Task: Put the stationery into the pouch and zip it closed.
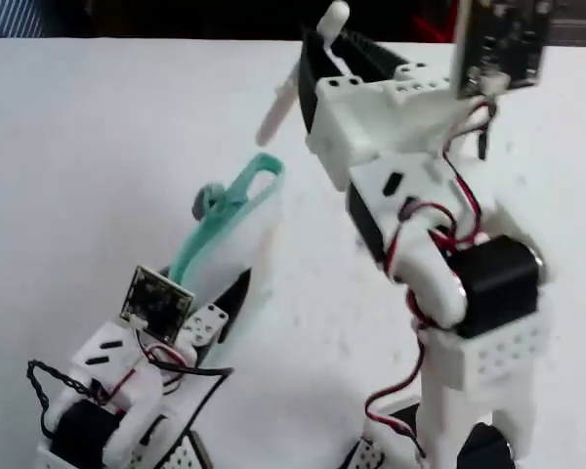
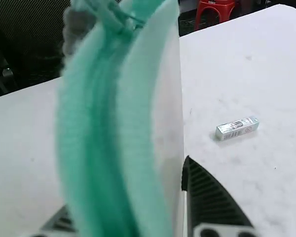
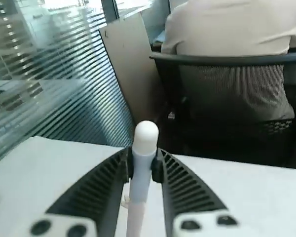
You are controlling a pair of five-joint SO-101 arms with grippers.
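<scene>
**Pouch steadied, pen raised**

With left gripper (image 1: 225,308), clamps pouch (image 1: 239,220) on edge, zip up, likely for loading. Leaves small box (image 2: 237,128) apart on table (image 1: 98,147). With right gripper (image 3: 142,158), pinches pen (image 3: 145,136) aloft, probably next in.

Nothing can be read with certainty. On the worktop (image 2: 266,59), a small box (image 2: 237,128) has a printed label along its long face, with dark print on a pale ground that is too fine to make out. Any markings on the circuit board (image 1: 156,296) on the near arm's wrist and on the second board (image 1: 500,39) are illegible. The leaning panel (image 3: 133,74) has one small dark mark near its upper corner, undecipherable.
</scene>
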